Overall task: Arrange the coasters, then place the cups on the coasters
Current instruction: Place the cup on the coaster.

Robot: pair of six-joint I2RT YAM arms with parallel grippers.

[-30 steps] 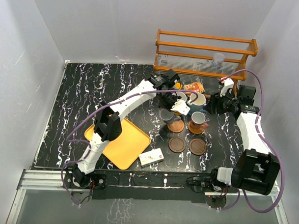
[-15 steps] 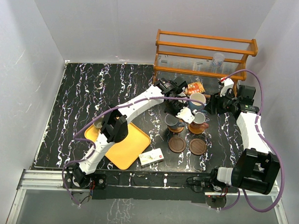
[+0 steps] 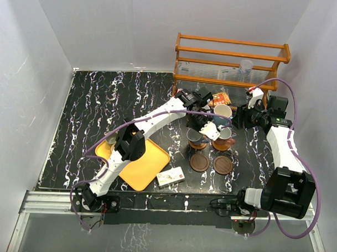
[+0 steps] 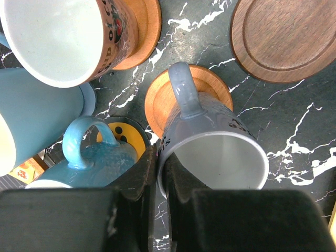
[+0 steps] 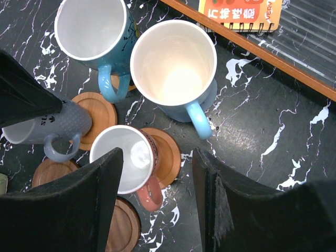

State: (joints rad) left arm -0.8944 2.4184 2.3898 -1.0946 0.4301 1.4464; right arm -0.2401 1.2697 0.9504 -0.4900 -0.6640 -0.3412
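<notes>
- Over an orange coaster (image 4: 160, 102): grey cup (image 4: 210, 142), tilted, rim pinched tight in left gripper (image 4: 156, 173); not yet released, contact unclear.
- Alongside: brown cup (image 5: 123, 160) seated on its coaster (image 5: 165, 157), pale-blue cup (image 5: 173, 68) on a grey-blue coaster (image 4: 88, 100).
- Toward the front: two dark coasters (image 3: 199, 162) (image 3: 223, 164) bare, awaiting cups.
- Above: right gripper (image 5: 157, 173), jaws half wide, holding nothing.

A black worktop (image 3: 103, 101) streaked with white, marble-like veins spans a small enclosure. Plain pale walls (image 3: 133, 25) rise on its left, far and right sides. At the far right edge stands a wooden rack (image 3: 232, 51) of orange-brown rails, with a clear ribbed panel (image 3: 214, 71) behind its lower bars. A grooved metal rail (image 3: 49, 202) runs along the near edge. The light is even and diffuse, leaving only faint shadows.
</notes>
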